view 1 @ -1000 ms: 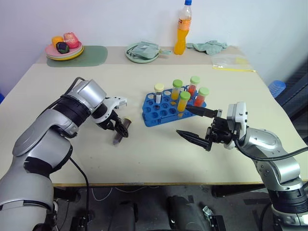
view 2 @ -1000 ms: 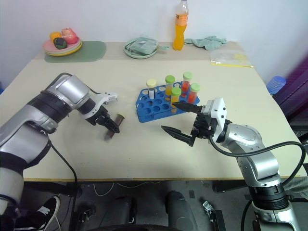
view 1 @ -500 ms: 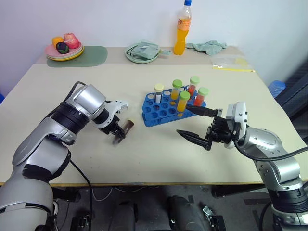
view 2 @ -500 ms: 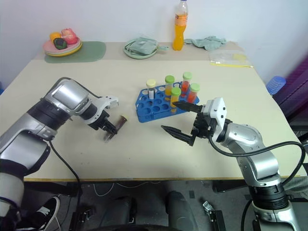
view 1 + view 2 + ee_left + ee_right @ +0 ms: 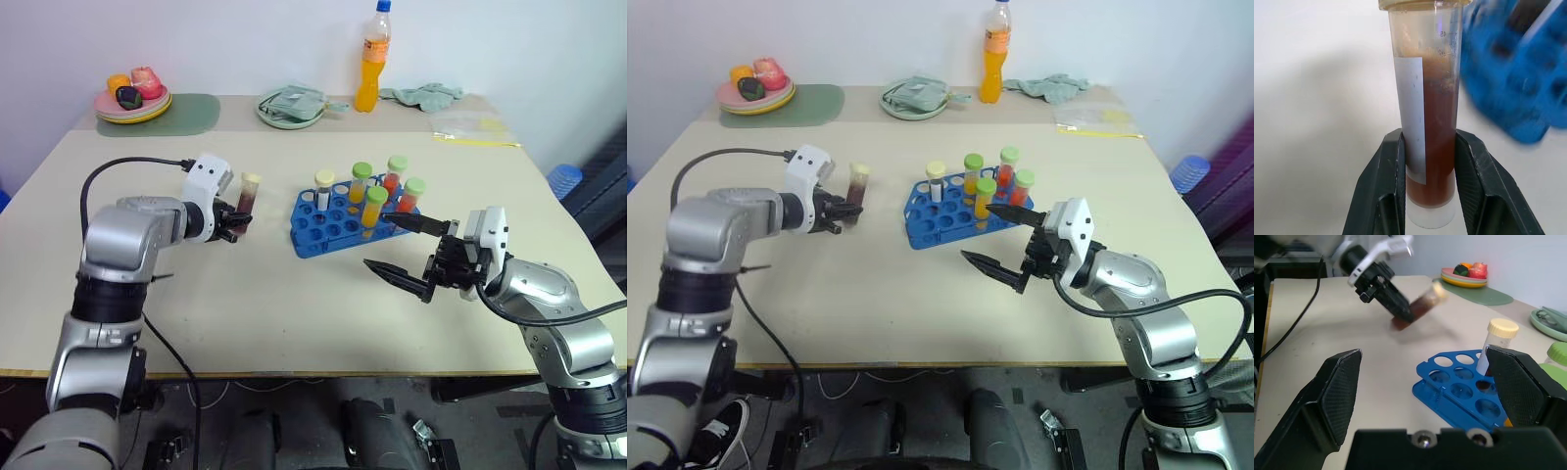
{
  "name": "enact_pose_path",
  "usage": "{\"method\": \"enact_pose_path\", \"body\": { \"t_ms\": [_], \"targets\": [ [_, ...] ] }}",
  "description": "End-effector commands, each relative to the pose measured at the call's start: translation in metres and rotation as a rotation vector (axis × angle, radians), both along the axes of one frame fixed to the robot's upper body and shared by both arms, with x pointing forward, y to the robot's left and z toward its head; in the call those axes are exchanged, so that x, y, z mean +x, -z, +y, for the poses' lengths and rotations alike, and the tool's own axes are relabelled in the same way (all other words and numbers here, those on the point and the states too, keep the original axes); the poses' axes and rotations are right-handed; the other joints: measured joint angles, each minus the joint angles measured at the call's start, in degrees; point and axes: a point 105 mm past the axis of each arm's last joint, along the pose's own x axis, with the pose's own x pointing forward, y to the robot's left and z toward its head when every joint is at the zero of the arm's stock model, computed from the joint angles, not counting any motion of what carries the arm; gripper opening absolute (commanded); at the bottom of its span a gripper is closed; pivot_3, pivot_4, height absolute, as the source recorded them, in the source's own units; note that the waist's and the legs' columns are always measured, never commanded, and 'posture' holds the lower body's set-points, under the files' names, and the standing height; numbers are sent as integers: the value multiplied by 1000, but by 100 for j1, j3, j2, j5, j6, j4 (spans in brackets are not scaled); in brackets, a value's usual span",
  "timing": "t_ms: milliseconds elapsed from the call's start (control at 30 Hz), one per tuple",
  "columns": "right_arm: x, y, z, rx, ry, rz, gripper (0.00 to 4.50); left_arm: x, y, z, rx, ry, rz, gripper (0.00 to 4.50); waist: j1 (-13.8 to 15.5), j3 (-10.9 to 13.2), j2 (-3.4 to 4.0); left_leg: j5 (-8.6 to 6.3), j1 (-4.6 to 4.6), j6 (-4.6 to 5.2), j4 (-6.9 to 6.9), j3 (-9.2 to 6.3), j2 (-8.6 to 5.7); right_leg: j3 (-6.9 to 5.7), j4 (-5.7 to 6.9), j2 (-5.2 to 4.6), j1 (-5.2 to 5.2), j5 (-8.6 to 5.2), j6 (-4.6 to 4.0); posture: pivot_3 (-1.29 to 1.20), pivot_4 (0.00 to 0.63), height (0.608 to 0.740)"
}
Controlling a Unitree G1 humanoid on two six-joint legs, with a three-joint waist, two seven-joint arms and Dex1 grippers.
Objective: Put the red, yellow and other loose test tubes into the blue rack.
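Observation:
My left gripper is shut on a test tube of dark reddish-brown liquid with a cream cap. It holds the tube upright above the table, left of the blue rack. In the left wrist view both fingers clamp the tube near its base. The rack holds several capped tubes: one white-capped and green-capped ones with yellow, orange or red liquid. My right gripper stands open and empty at the rack's front right corner.
Along the back edge stand a plate of toy fruit on a green mat, a green plate with a cloth, an orange drink bottle, a crumpled cloth and a plastic bag.
The left gripper closed on the tube that lay on the table, lifted it and turned it upright. The right arm kept still.

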Motion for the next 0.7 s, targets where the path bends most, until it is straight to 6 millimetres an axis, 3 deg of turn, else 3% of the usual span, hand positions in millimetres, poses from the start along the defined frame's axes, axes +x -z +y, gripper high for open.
{"method": "enact_pose_path", "body": {
  "t_ms": [33, 167, 367, 700],
  "targets": [
    [-4, -7, -3, -8, 12, -49, 4500, -17, -31, -14, -31, 101, -343, 822, 42, -2, 3, 0, 2, 0, -1, 1, 0, 1, -1, -5, 1, 0, -1, 0, 150, 740],
    [1, -12, -6, 7, 42, -59, 4500, -29, -21, -50, -82, 212, -569, 822, 107, -4, 3, 4, -1, -8, 3, 2, -6, -1, -6, -12, 9, 0, -5, 0, 150, 740],
    [6, -21, -7, 16, 81, -82, 4500, -16, -12, -87, -45, 276, -747, 822, 161, -5, 2, 4, 2, -7, 10, 5, -15, 2, -15, -5, 17, 0, -7, 0, 150, 740],
    [-1, -28, -8, -6, 103, -94, 4500, 1, 8, -122, -70, 318, -745, 822, 162, -5, 3, 2, 2, -2, 10, 2, -14, 2, -12, 3, 16, 3, 1, 0, 150, 740]
  ]
}}
